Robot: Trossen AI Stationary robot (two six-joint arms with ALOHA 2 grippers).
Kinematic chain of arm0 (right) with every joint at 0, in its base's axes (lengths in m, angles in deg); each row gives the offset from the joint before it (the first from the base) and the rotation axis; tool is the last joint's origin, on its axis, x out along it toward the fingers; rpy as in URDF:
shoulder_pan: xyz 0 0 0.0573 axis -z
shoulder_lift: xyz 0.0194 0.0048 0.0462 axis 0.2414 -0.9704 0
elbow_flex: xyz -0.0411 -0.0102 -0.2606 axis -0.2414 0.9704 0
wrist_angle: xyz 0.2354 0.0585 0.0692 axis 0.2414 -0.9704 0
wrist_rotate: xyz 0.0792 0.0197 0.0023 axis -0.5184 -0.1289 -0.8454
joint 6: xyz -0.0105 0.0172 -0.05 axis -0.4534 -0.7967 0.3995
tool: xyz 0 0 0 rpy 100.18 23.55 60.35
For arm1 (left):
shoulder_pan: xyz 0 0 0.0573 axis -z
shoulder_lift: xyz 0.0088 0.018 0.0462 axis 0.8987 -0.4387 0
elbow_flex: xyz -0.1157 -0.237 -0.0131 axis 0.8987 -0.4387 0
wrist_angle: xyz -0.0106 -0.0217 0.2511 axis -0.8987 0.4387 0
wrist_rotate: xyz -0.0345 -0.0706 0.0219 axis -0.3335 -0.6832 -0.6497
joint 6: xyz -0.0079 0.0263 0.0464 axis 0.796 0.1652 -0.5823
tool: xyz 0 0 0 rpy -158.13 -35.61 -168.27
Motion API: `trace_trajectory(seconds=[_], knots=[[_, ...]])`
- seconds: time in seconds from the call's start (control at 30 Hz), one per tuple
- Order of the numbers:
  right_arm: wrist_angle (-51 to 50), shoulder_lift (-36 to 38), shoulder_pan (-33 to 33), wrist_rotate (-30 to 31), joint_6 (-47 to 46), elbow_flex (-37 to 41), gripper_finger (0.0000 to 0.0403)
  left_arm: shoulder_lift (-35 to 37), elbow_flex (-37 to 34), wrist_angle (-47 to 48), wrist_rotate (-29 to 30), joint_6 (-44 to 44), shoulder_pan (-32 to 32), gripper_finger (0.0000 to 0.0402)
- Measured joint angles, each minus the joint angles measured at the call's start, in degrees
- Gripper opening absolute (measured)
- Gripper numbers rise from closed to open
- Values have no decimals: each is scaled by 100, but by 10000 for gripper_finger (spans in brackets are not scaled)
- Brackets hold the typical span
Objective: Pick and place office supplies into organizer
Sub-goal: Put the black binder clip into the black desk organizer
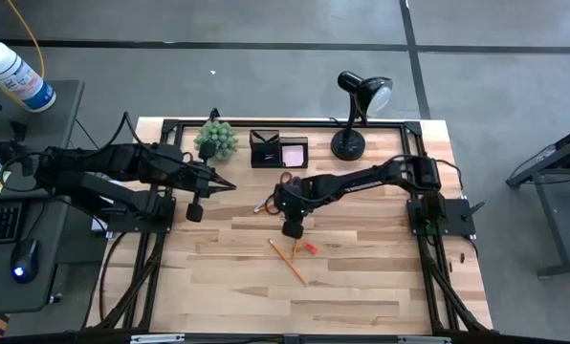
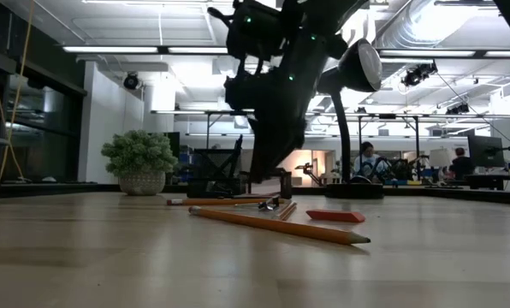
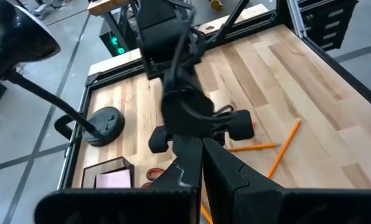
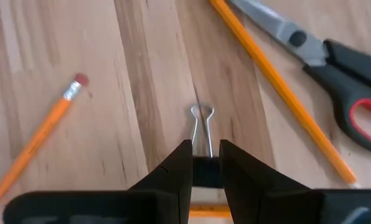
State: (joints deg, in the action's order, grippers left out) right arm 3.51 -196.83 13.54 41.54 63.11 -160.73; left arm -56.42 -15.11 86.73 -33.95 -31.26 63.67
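Clip under my part-open right pincer on the middle of the wooden table (image 1: 361,287).

My right pincer (image 4: 204,165) is part open over one small dark binder clip (image 4: 201,134), the wire loop sticking out ahead of my fingertips (image 4: 173,171), over the boards just at 12 o'clock of the pencils. My left pincer (image 1: 230,186) is clenched on nothing and hangs at the table's 9 o'clock side. I count two thin orange pencils (image 1: 287,260) lying crossed at 6 o'clock of my right pincer, one small red eraser (image 1: 310,247) just beside them, and one pair of scissors with dark and red handles (image 4: 335,62) at 12 o'clock of it. One small black rectangular organizer (image 1: 266,149) sits at the table's 12 o'clock edge, one pink square sticky-note pad (image 1: 294,153) touching its 3 o'clock side. One black desk lamp (image 1: 354,115) stands at 3 o'clock of that, one green spiky plant (image 1: 216,139) at 9 o'clock.
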Motion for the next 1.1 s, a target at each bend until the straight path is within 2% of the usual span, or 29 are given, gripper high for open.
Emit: trace_trajectory(seconds=[0.17, 0.83, 0.9, 1.03, 1.1], knots=[[150, -133, -7, 165, -82, 0, 73, 0, 0, -7, 1, -2, -4, 3], [16, -405, 40, 21, -69, 2, 71, 0, 0, -46, 21, -142, -4, 3], [12, -405, 41, -19, -69, 2, 59, 0, 0, -46, 21, -144, -4, 3], [-13, -403, 48, -115, -70, 2, 10, 0, 0, -46, 21, -154, -4, 3], [-15, -403, 44, -159, -97, 2, 8, 0, 0, -46, 21, -159, -4, 3]])
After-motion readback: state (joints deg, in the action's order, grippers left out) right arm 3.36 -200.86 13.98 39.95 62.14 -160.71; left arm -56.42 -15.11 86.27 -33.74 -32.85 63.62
